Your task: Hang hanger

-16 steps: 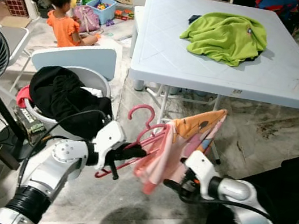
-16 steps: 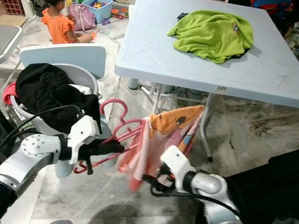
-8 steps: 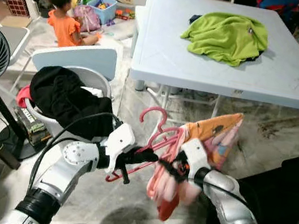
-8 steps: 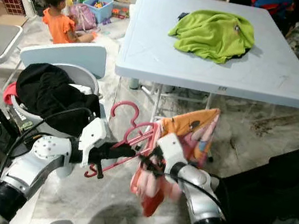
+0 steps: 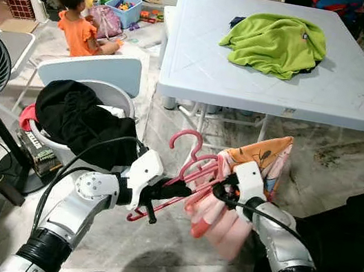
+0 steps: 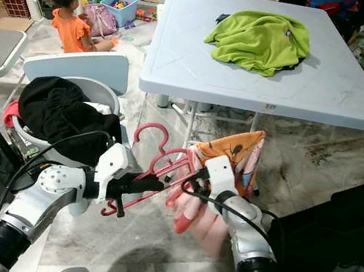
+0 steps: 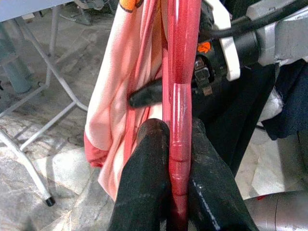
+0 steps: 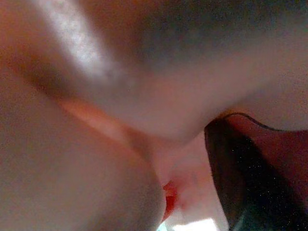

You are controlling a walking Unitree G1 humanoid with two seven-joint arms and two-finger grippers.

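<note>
The left gripper point(image 5: 176, 191) is clamped on the lower bar of a pink plastic hanger point(image 5: 188, 161), held in mid-air at centre frame, below the near edge of the table point(image 5: 201, 62). The left wrist view confirms what the head views only suggest: both black fingers point(image 7: 144, 178) press the glossy red-pink bar point(image 7: 179, 120) from either side, and one black finger of the other arm lies against the cloth just beyond.

The right gripper point(image 5: 218, 191) is buried in the pink garment point(image 5: 224, 216) at 3 o'clock of the hanger; its jaw state cannot be determined. The right wrist view is blurred soft pink fabric at close range, with one dark finger point(image 8: 236, 173) at the edge.

The garment is thin, limp cloth, pale pink with an orange printed panel point(image 5: 263, 153), draped over the hanger's shoulder.

On the smooth pale-blue table, at 1 o'clock, a crumpled green garment point(image 5: 274, 43). At 9 o'clock, a round basket point(image 5: 115, 97) heaped with black cloth point(image 5: 77, 115). At 11 o'clock, a seated child point(image 5: 79, 18) on the floor.
</note>
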